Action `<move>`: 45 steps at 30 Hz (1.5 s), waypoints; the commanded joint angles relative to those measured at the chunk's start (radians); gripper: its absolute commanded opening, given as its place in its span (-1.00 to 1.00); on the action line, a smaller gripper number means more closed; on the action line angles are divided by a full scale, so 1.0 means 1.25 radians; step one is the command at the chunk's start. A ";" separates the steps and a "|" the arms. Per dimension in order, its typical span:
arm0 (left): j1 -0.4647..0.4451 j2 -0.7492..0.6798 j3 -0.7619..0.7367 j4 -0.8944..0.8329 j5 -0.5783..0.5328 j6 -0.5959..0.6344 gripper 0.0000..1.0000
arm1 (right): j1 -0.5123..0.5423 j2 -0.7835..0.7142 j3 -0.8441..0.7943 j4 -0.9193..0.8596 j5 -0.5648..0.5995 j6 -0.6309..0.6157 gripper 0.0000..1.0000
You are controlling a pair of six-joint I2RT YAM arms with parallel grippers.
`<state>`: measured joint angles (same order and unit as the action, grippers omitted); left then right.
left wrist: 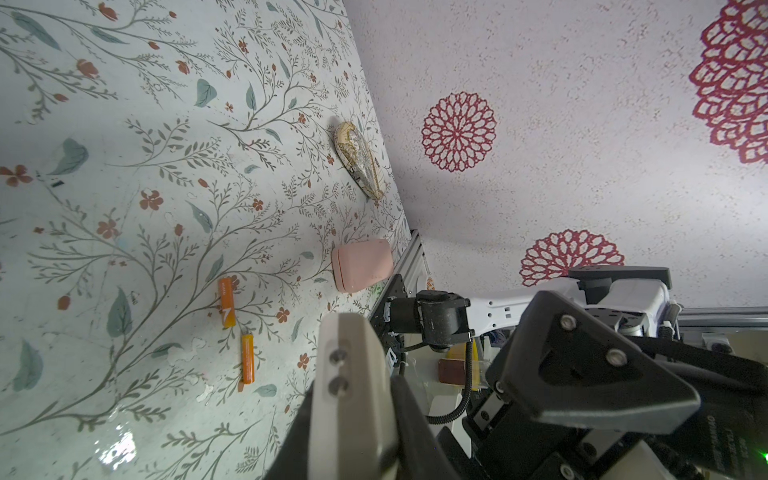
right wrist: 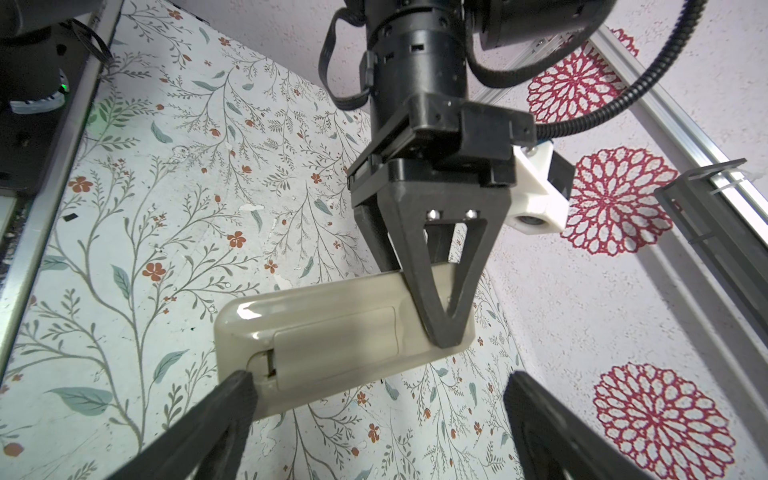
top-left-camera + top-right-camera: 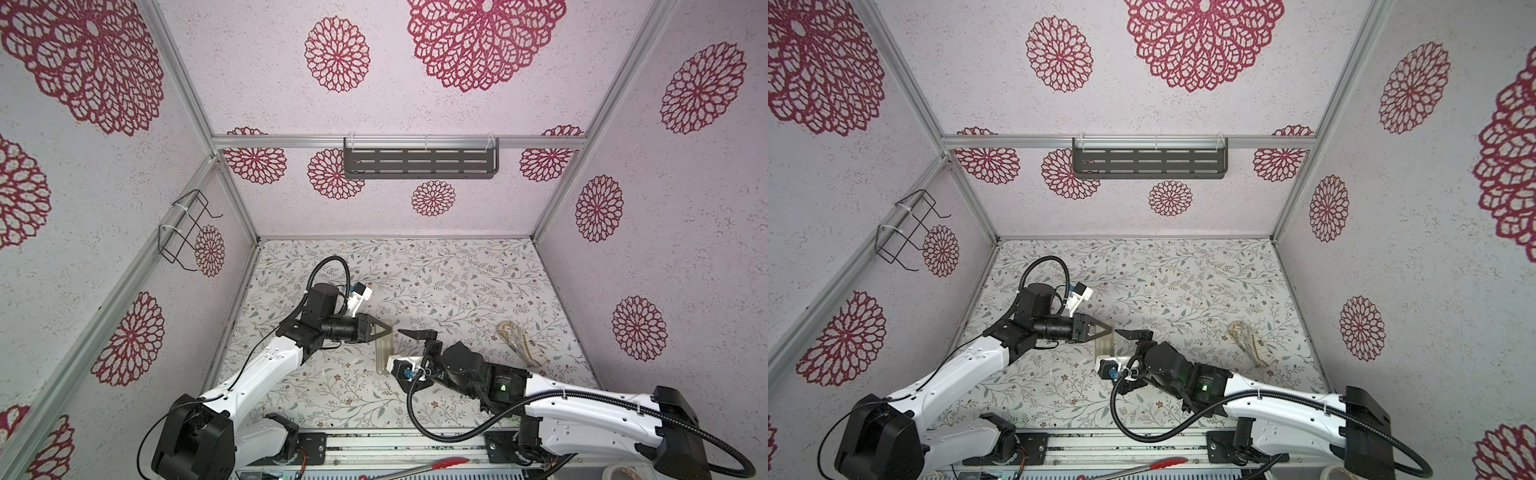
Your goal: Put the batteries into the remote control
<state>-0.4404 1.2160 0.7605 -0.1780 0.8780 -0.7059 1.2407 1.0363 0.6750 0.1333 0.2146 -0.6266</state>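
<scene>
Floral table (image 3: pixel 457 282) gives me room behind; batteries (image 1: pixel 227 303), pink pad (image 1: pixel 361 264) lie loose; left gripper (image 2: pixel 442 338) clamps remote control (image 2: pixel 332 332), right gripper (image 2: pixel 380 380) agape.

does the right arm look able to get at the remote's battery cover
Probably yes: left fingers clamp the remote control at its far end, leaving the cover bare beside the open right fingers.
</scene>
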 commanded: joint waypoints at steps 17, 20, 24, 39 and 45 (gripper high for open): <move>0.001 -0.004 0.014 0.038 0.050 0.003 -1.00 | 0.005 0.002 0.012 0.056 -0.008 0.015 0.92; -0.001 -0.006 0.009 0.050 0.053 -0.006 -1.00 | 0.006 0.014 0.017 0.061 -0.001 0.011 0.92; -0.001 -0.004 0.004 0.067 0.059 -0.018 -1.00 | 0.006 0.024 0.018 0.068 0.001 0.009 0.92; -0.001 0.002 0.002 0.076 0.070 -0.023 -1.00 | 0.005 0.030 0.026 0.061 0.046 -0.030 0.91; -0.002 0.006 0.002 0.076 0.071 -0.023 -1.00 | 0.005 0.001 0.018 0.059 0.038 -0.030 0.91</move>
<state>-0.4397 1.2198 0.7639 -0.1070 0.9253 -0.7261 1.2484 1.0706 0.6750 0.1879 0.2245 -0.6468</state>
